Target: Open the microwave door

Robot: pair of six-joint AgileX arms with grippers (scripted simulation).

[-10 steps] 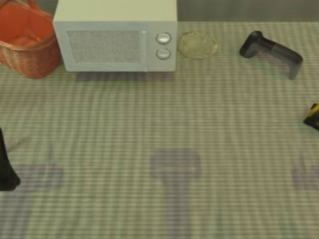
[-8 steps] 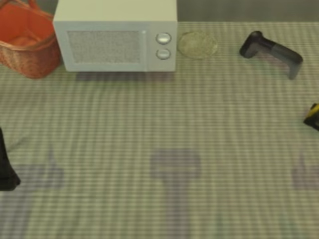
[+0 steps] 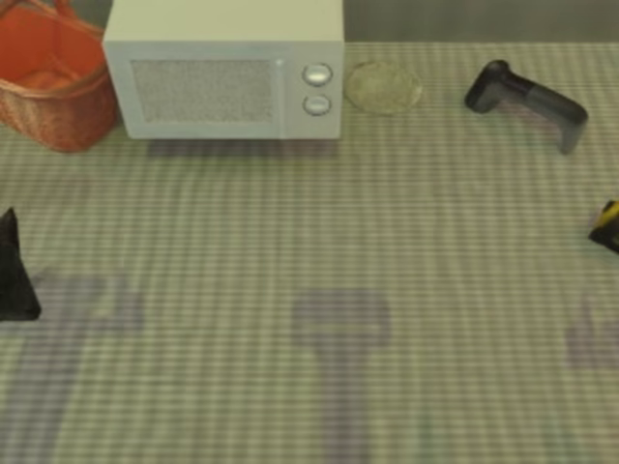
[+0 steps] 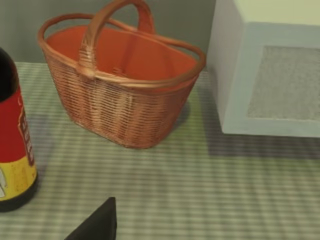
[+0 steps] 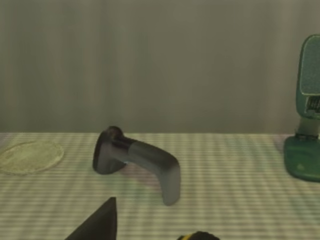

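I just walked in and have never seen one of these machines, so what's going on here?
Nothing is being handled yet. The white boxy microwave sits at the table's far edge, its mesh-windowed door shut, beside an orange woven basket. The left gripper hangs at the table's left edge, well short of the door. The right arm is out of the top view.

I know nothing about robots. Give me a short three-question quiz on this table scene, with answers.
1. True or false: the microwave door is shut.
2. Which thing stands right beside the microwave on the table's left side? A) orange basket B) handheld scanner C) round pale mat
3. Fill in: the microwave's front has ___ round silver knobs.

Key: 1 true; 2 A; 3 two. The left gripper is at the table's left edge, far from the door.
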